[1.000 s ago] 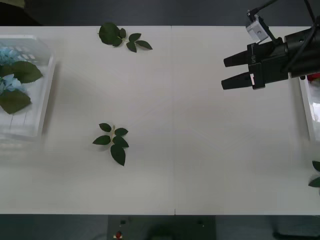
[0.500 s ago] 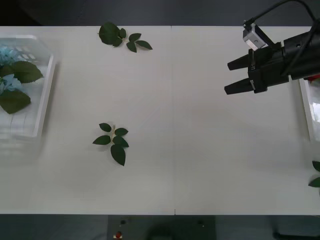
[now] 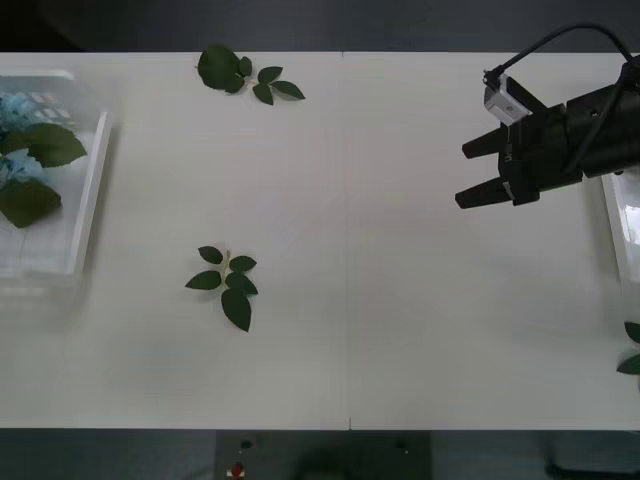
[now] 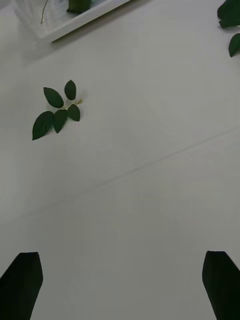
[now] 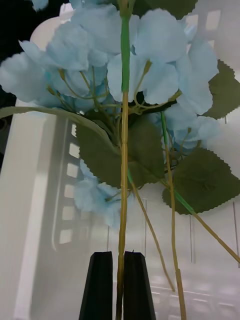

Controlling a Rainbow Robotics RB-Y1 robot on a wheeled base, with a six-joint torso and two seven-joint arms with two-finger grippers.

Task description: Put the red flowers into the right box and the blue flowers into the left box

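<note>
Pale blue flowers (image 5: 100, 55) with big green leaves hang over the left box (image 5: 40, 200), a white slotted tray. My left gripper (image 5: 120, 287) is shut on one thin stem (image 5: 123, 200) of these flowers. From the front, the left box (image 3: 90, 190) lies at the table's left edge with blue flowers (image 3: 18, 110) and leaves in it. At the table's right side my right gripper (image 3: 462, 175) hangs open and holds nothing, just left of the right box (image 3: 612, 225). In its wrist view the right gripper (image 4: 120, 285) is above bare table. The red flowers are out of view.
Bare green leaf sprigs lie on the white table: one left of centre (image 3: 225, 282), one at the far edge (image 3: 245, 75), and one at the right edge (image 3: 632, 350). The first sprig (image 4: 57, 112) also shows from the right wrist.
My right gripper has drawn back a little to the right and toward the near edge, still open. The leaf sprigs have not moved.
</note>
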